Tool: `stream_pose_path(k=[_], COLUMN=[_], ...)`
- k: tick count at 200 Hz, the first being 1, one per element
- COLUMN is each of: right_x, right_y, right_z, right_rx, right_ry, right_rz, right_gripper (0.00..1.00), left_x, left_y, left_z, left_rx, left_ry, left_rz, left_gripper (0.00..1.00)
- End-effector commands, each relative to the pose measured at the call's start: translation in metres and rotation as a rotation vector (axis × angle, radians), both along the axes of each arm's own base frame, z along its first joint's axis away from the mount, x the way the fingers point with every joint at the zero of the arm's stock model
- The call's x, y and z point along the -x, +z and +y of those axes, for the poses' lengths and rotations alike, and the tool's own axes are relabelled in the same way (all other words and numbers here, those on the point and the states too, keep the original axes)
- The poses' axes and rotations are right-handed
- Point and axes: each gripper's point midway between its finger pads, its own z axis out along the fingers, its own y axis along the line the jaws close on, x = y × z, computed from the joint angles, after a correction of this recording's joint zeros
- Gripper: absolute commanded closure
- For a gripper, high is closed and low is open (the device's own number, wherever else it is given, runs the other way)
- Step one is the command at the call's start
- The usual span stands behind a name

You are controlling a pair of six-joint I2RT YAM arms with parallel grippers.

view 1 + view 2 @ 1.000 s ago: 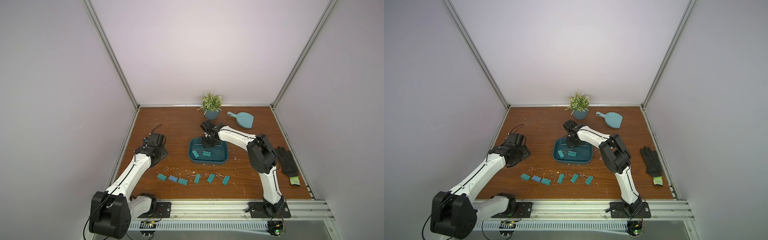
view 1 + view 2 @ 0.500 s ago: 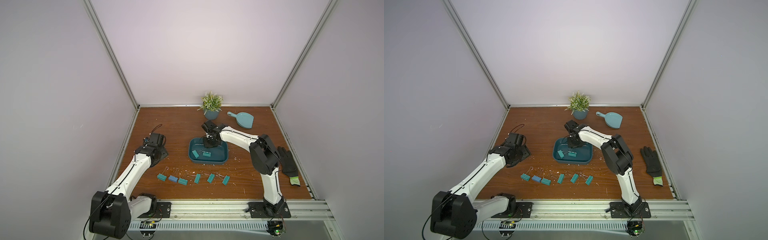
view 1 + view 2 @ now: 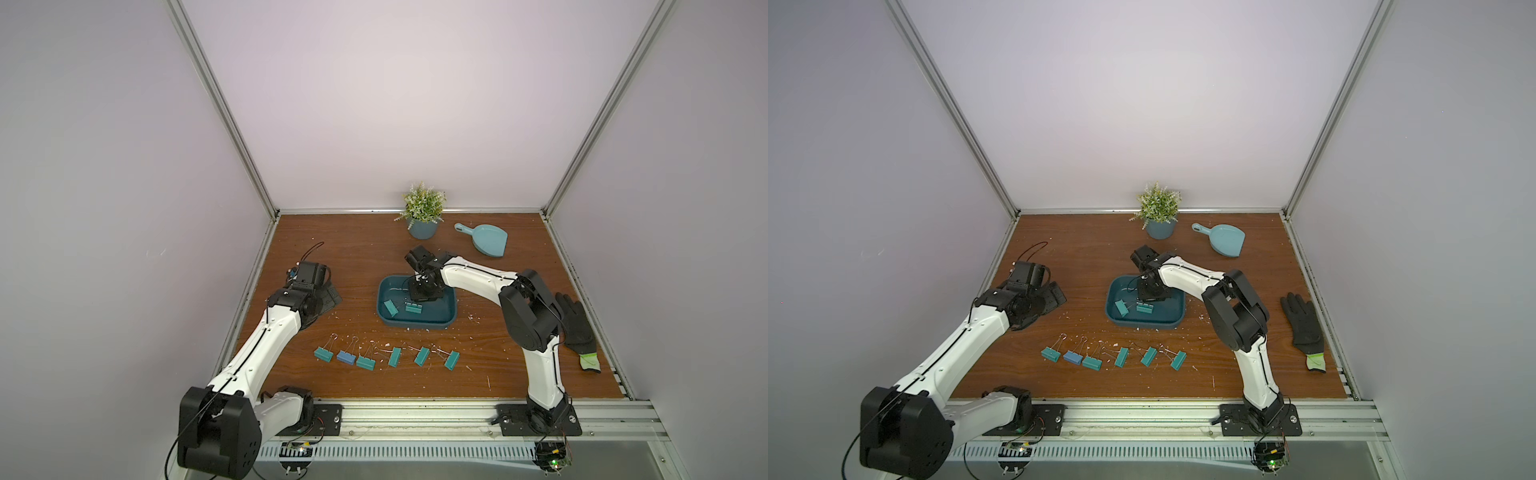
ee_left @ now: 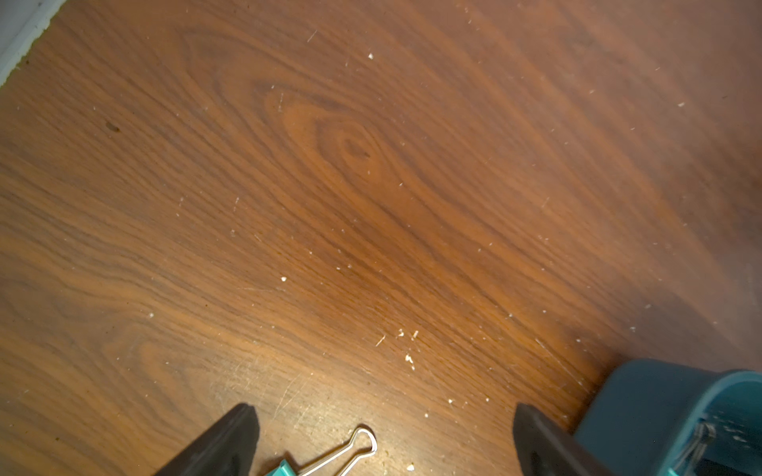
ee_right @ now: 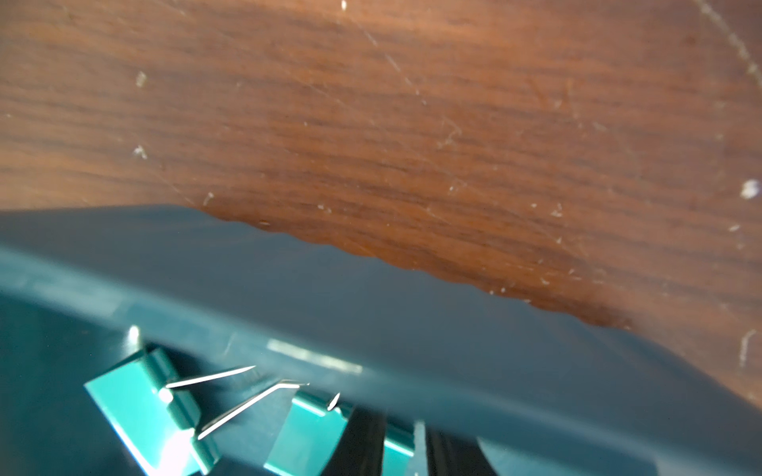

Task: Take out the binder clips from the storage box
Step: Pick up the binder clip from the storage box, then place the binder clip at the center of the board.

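Six binder clips, five teal, one blue, line the counter's front edge; two more lie in the mid-counter storage box. Wrist views alone show left fingers wide apart, empty, and right fingers narrowly straddling one clip, grip unclear.

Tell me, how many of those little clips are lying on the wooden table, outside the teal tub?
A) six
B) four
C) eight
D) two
A: a row of six clips lies on the wooden table in front of the teal tub, and only two more sit inside the tub.
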Motion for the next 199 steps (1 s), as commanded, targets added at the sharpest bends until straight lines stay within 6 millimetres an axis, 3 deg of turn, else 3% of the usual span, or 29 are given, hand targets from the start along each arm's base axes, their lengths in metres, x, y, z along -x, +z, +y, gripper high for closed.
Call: stream_pose_path(k=[1, 32, 50, 61, 106, 139, 174, 199], right_x=[0.008, 0.011, 0.010, 0.008, -0.010, -0.014, -0.002, 0.020], right_y=[-0.008, -0.014, -0.013, -0.007, 0.045, 0.090, 0.124, 0.125], right_z=[0.002, -0.002, -0.005, -0.006, -0.010, -0.019, -0.041, -0.072], right_rx=[0.013, 0.040, 0.049, 0.048, 0.028, 0.006, 0.011, 0.055], right_ry=[-0.015, -0.031, -0.044, -0.053, -0.087, -0.112, -0.142, -0.172], right_rz=[0.028, 0.035, 0.025, 0.009, -0.114, -0.196, -0.250, -0.246], right_gripper=[0.79, 0.86, 1.00, 1.00, 1.00, 1.00, 1.00, 1.00], left_x=[-0.009, -0.014, -0.014, -0.014, -0.016, -0.016, -0.016, -0.015], left_y=[0.018, 0.027, 0.032, 0.035, 0.052, 0.060, 0.069, 0.076], left_z=[-0.005, -0.018, -0.022, -0.025, -0.059, -0.069, -0.085, -0.109], left_rx=[0.017, 0.065, 0.070, 0.073, 0.089, 0.120, 0.158, 0.200], left_ry=[-0.051, -0.106, -0.127, -0.145, -0.275, -0.318, -0.380, -0.469], left_rz=[-0.071, -0.120, -0.140, -0.152, -0.212, -0.249, -0.287, -0.329], left_gripper=[0.00, 0.00, 0.00, 0.00, 0.00, 0.00, 0.00, 0.00])
